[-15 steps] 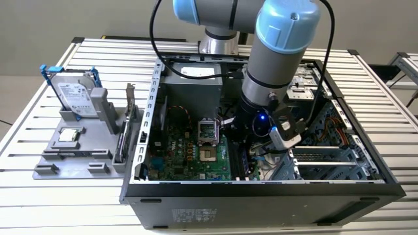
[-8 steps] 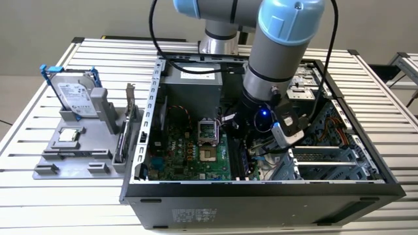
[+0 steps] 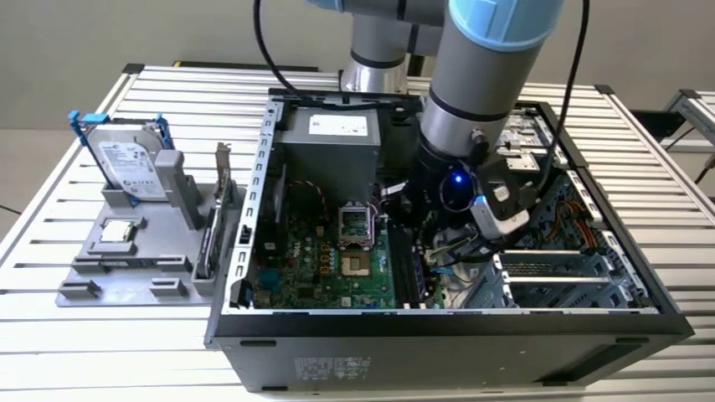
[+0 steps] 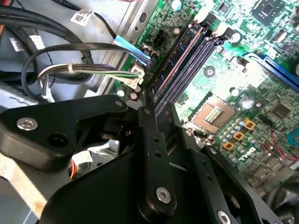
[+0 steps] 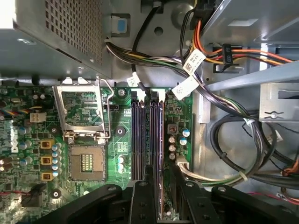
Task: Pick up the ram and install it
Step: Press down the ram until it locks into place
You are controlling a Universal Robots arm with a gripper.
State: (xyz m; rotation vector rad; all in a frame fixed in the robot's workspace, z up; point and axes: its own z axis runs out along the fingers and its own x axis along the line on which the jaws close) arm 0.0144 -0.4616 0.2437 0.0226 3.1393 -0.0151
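I have the gripper (image 4: 156,105) down inside the open black metal computer case (image 3: 447,339), which lies on its side on the slatted aluminium desk (image 3: 67,356), close to the desk's edge nearest the exterior camera. The ram (image 4: 180,60) is a long, thin, dark stick that I see edge-on. In the second wrist view its top edge shows as a narrow reddish-brown line. It stands upright on the green motherboard (image 5: 121,140) along the outermost of the dark purple memory slots (image 5: 138,140), the one nearest the board's edge and the bundle of coloured cables (image 5: 224,182). In the first wrist view the ram (image 5: 161,140) runs straight from the white slot clip (image 5: 161,95) back under the gripper (image 5: 161,175). The gripper sits astride the stick around its middle. It is not clamped on the ram but loose around it; I cannot tell whether the stick is fully seated.
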